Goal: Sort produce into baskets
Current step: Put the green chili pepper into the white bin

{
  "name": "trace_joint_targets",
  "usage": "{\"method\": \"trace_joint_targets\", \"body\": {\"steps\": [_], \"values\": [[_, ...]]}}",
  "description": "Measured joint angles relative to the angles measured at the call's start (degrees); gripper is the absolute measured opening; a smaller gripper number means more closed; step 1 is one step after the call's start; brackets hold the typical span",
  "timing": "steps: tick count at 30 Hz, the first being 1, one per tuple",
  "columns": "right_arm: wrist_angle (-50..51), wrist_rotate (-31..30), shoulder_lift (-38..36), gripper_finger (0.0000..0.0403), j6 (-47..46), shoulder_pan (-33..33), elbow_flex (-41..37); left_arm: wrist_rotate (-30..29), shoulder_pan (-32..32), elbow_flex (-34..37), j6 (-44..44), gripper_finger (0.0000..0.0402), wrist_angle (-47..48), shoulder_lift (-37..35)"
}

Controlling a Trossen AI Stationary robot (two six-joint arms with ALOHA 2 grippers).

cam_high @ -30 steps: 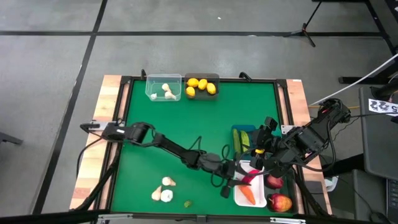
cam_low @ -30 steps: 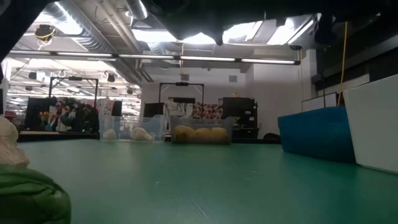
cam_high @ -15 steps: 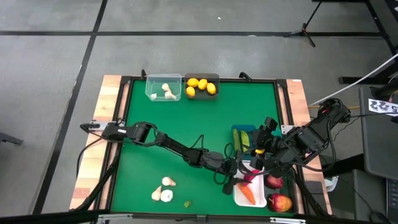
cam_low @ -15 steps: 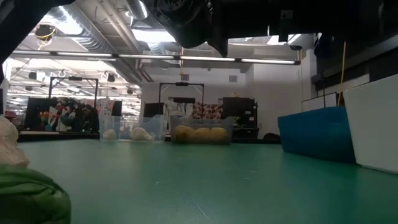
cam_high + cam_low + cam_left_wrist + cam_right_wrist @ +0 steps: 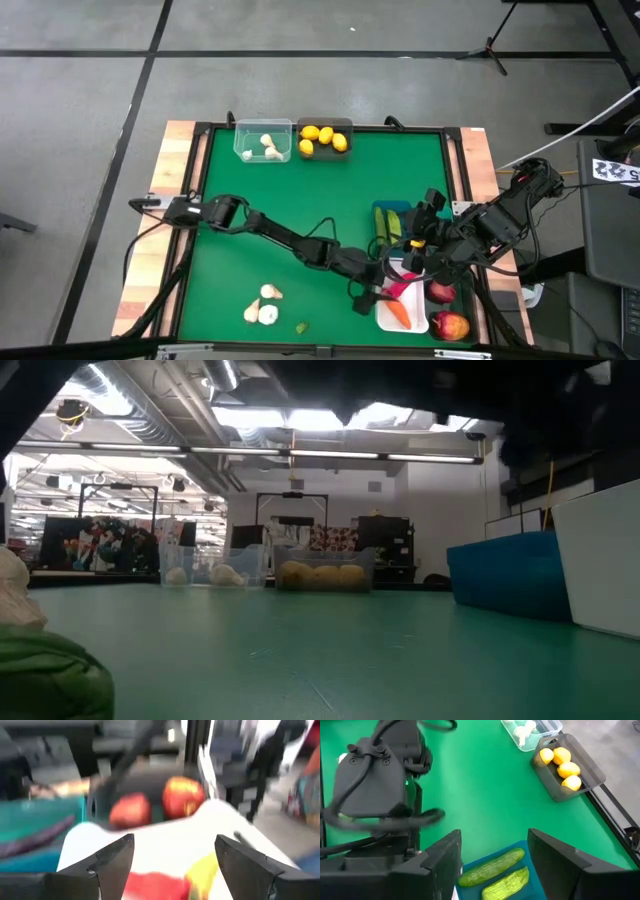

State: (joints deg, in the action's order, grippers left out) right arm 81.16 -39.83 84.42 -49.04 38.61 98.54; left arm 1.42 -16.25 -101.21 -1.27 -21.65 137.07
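Inside blue basket (image 5: 470,870), two cucumbers (image 5: 492,867) side by side, long axes parallel

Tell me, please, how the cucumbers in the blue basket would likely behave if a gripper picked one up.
The cucumbers look long and rigid, so one would probably stay straight when lifted rather than droop. Their rounded sides suggest one could roll if set on the table. They lie close together in the blue basket, so fingers may nudge the neighbour.

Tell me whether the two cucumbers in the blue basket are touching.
Apart. The right wrist view shows a thin strip of blue basket floor between the cucumbers.
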Motion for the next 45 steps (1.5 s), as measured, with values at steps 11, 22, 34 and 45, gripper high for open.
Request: {"method": "trace_joint_targets", "body": {"steps": [11,22,34,45], "values": [[0.41,1.48,0.00,0.0230,-0.04,0.00,0.02,-3.78,-8.41,6.39,4.17,0.0262,39.11,-12.82],[-0.10,1.33,0.18,0.0230,-0.01,0.00,0.02,-13.41,-22.08,17.31,34.37,0.0261,46.80,-22.53],[0.06,2.56,3.72,0.0230,0.20,0.00,0.02,-33.51,-29.40,17.29,38.66,0.0261,45.04,-19.71],[0.07,5.04,3.61,0.0230,0.24,0.00,0.02,-30.91,-29.26,17.40,42.05,0.0261,39.11,-12.17]]}}
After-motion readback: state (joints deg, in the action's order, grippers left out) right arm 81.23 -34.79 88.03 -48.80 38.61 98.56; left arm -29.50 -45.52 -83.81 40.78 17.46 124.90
